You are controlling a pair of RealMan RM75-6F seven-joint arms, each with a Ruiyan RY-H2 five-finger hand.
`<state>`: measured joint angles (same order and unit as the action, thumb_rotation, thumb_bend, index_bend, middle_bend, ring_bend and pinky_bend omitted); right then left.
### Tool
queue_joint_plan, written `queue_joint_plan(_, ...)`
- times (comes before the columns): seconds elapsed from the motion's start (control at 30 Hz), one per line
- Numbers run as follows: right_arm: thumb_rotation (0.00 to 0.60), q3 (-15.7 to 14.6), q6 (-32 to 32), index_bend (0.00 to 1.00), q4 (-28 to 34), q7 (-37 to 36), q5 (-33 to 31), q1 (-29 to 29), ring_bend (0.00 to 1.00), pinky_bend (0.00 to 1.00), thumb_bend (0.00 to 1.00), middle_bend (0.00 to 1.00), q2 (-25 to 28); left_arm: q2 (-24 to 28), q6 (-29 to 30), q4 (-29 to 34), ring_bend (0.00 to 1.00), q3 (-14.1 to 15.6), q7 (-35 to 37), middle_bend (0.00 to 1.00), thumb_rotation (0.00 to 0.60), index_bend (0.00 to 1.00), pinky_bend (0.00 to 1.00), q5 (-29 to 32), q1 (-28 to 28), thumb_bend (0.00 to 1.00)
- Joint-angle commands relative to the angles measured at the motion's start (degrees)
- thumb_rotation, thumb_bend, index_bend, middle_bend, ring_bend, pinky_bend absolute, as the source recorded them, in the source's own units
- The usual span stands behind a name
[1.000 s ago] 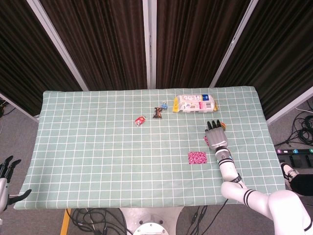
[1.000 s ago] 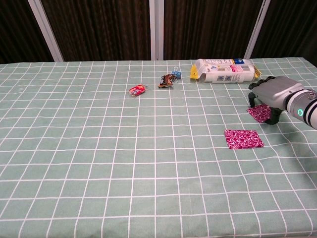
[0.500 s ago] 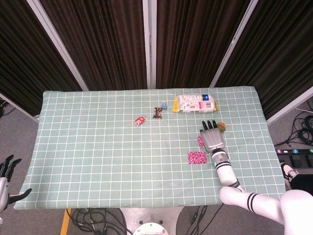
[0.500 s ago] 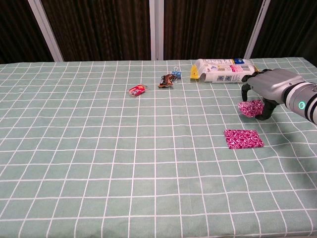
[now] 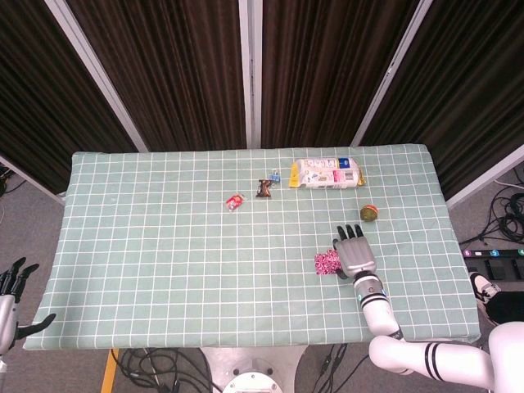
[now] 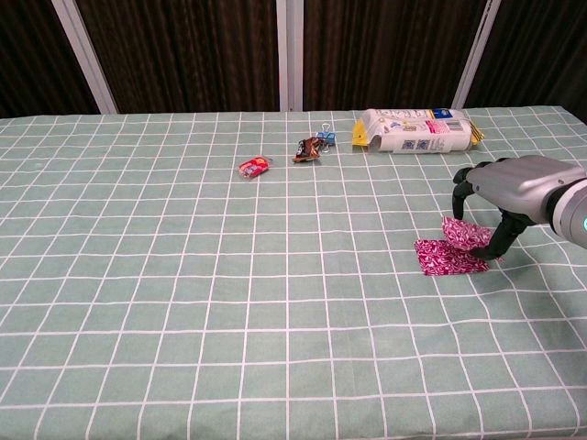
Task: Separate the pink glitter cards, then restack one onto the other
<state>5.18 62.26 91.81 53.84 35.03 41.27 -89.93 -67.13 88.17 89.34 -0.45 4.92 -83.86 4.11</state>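
One pink glitter card (image 6: 442,259) lies flat on the green checked tablecloth, right of centre. Above its right end my right hand (image 6: 510,194) pinches the second pink glitter card (image 6: 464,233), which hangs tilted, its lower edge at or just over the flat card. In the head view both cards (image 5: 327,262) show as one pink patch just left of my right hand (image 5: 354,255). My left hand (image 5: 11,296) hangs off the table's near left corner, fingers apart and holding nothing.
At the back lie a white snack bag (image 6: 417,130), a blue binder clip (image 6: 326,139), a brown wrapper (image 6: 307,149) and a red candy (image 6: 255,166). A small round green-orange thing (image 5: 370,213) sits behind my right hand. The table's right edge (image 5: 460,246) is close.
My right hand carried its card from beside the snack bag toward the near side, to above the right end of the flat card. The left hand stayed put.
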Motion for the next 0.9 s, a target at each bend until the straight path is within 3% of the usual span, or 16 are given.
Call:
queue_joint_plan(0.03,0.508,-1.02,-1.25,0.36,0.00,1.12,0.15,1.05,0.00,0.00,0.18,0.06,0.04,-0.09,0.07,-0.21,0.13,0.08,0.26,0.15,0.600,0.20,0.14,0.12,0.17,0.06)
queue_joint_plan(0.2,0.507,-1.68,-2.69,0.36,-0.84,2.36,0.96,3.06,0.00,0.00,0.18,0.06,-0.32,-0.23,-0.02,-0.42,0.13,0.16,0.44,0.15,0.600,0.20,0.14,0.40,0.32,0.06)
queue_joint_plan(0.9,0.494,-2.68,-0.77,0.33,-0.13,5.31,-5.80,6.73,0.00,0.00,0.18,0.05,-2.27,-1.01,-0.34,-1.87,0.13,-0.14,0.50,0.15,0.600,0.20,0.14,1.14,0.34,0.06)
